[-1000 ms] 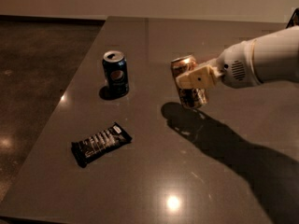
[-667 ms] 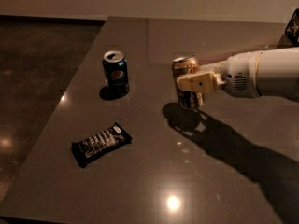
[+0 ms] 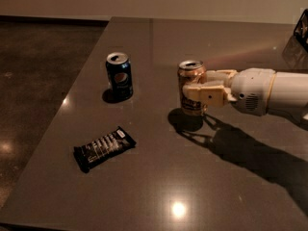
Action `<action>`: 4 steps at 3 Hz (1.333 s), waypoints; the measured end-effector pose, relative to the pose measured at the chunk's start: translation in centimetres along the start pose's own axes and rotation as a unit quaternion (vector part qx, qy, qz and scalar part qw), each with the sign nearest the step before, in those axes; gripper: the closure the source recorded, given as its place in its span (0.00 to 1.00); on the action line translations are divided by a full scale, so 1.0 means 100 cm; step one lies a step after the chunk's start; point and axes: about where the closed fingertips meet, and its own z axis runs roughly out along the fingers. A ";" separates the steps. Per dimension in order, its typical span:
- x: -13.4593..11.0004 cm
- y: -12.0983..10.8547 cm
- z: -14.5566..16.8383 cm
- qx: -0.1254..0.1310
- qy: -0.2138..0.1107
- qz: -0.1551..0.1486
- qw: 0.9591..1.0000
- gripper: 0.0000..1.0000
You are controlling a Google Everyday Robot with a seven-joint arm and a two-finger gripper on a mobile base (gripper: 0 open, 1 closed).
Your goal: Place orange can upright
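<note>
Orange can (image 3: 190, 74) is held upright at frame centre, with the claw (image 3: 196, 88) clamped round its middle. Its base is still just above the desk (image 3: 231, 186); letting go or a sideways pull could topple it.

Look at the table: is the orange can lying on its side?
No, the orange can is held upright just above the table, with the gripper clasped around its middle.

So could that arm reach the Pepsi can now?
Probably, once free: its tool is clamped on the orange can. Nothing stands between it and the Pepsi can.
</note>
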 end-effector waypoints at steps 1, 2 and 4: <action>0.006 0.003 0.002 -0.035 -0.027 -0.039 0.998 1.00; 0.014 0.004 0.003 -0.050 -0.044 -0.060 0.996 1.00; 0.026 0.004 0.001 -0.040 -0.070 -0.078 0.994 0.60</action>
